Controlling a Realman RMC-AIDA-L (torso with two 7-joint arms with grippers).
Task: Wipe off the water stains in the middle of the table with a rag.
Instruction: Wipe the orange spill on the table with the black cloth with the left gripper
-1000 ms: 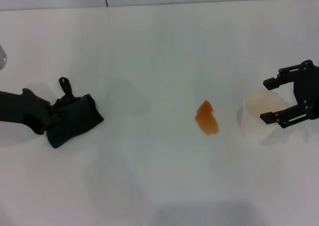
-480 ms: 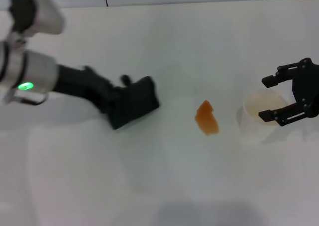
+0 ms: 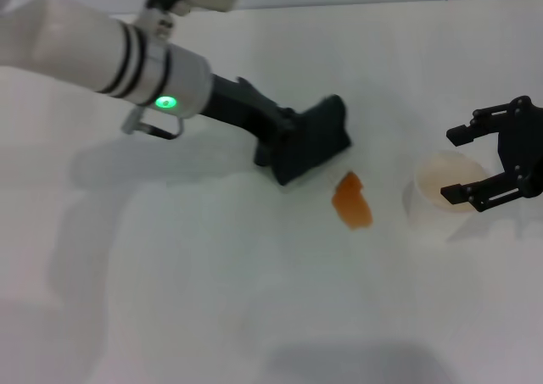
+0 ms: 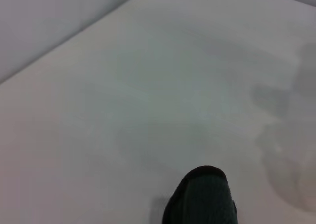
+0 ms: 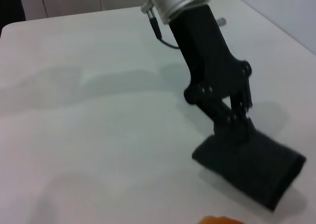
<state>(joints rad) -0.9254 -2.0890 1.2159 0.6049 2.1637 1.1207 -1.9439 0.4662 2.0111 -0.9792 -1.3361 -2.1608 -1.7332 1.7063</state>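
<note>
One short gap remains: the left tool point(image 3: 293, 142), pinching the rag point(image 3: 312, 149), has the water stains point(image 3: 351, 201) at its 4 o'clock, mid-counter point(image 3: 254, 299). Right tool point(image 3: 475, 165) spread, idle.

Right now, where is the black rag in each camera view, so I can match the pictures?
Head view: the rag is just above centre, gripped by the left hand, beside the orange water stains.
Left wrist view: a dark rounded tip at the bottom edge.
Right wrist view: lower right, under the left hand.
Shared landmark: the white table.
</note>
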